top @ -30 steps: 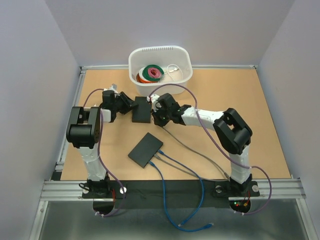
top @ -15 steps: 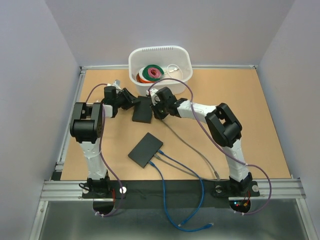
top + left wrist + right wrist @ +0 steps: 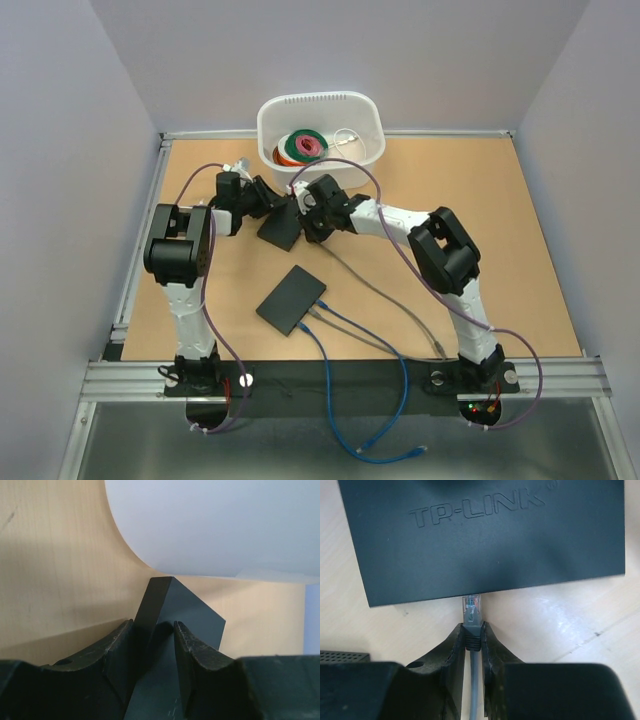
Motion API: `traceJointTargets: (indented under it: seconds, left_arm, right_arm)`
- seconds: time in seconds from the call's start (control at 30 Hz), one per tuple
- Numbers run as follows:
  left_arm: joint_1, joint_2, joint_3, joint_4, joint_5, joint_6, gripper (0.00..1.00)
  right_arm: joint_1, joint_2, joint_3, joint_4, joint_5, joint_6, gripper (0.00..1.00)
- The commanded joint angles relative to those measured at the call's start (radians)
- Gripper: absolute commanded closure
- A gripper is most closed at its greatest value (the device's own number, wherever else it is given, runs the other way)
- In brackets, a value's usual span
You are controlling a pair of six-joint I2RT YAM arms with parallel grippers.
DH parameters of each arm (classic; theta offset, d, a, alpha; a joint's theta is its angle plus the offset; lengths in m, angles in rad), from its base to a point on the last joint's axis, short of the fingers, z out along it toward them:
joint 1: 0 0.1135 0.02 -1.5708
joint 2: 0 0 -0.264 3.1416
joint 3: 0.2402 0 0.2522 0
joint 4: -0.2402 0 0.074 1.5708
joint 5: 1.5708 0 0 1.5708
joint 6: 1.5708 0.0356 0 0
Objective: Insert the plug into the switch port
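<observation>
I see the plug (image 3: 471,607), its clear tip right at the edge of the switch (image 3: 485,535), pinched narrow at its boot by my right end effector (image 3: 472,632). My left end effector (image 3: 154,637) clamps a corner of the switch; a white bin (image 3: 210,525) stands just behind the switch.

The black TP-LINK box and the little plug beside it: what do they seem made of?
The switch looks like matte black moulded plastic, given its embossed lettering and dull sheen; painted metal is possible. The plug looks like clear glossy plastic: coloured wires show through it.
</observation>
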Motion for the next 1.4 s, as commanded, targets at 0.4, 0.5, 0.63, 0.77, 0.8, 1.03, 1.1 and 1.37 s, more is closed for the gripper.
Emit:
traceJointTargets:
  seconds: [0.4, 0.5, 0.63, 0.77, 0.8, 1.03, 1.1, 1.37]
  left_arm:
    - [-0.007, -0.032, -0.005, -0.077, 0.019, 0.029, 0.52]
    - [-0.007, -0.04, -0.007, -0.077, 0.029, 0.037, 0.52]
    - [-0.007, -0.054, -0.007, -0.077, 0.022, 0.041, 0.52]
    - [-0.007, -0.063, -0.007, -0.081, 0.016, 0.043, 0.52]
    - [-0.007, -0.063, -0.007, -0.083, 0.016, 0.043, 0.52]
    - [-0.007, -0.055, -0.013, -0.086, 0.005, 0.044, 0.52]
    - [-0.007, -0.057, -0.016, -0.086, 0.0, 0.046, 0.52]
    - [-0.01, -0.064, -0.022, -0.087, -0.003, 0.049, 0.52]
  right_arm:
    - [0.035, -0.011, -0.018, -0.076, 0.019, 0.003, 1.0]
    - [0.034, 0.006, -0.004, -0.099, 0.031, 0.01, 0.99]
    - [0.04, 0.046, 0.045, -0.151, 0.048, 0.007, 1.0]
    - [0.041, 0.049, 0.047, -0.187, 0.072, 0.002, 1.0]
    - [0.041, 0.046, 0.047, -0.193, 0.077, 0.002, 0.99]
    - [0.052, 0.038, 0.062, -0.226, 0.043, 0.01, 0.99]
    - [0.057, 0.041, 0.071, -0.24, 0.031, 0.013, 0.99]
    - [0.067, 0.058, 0.116, -0.279, 0.023, 0.014, 0.99]
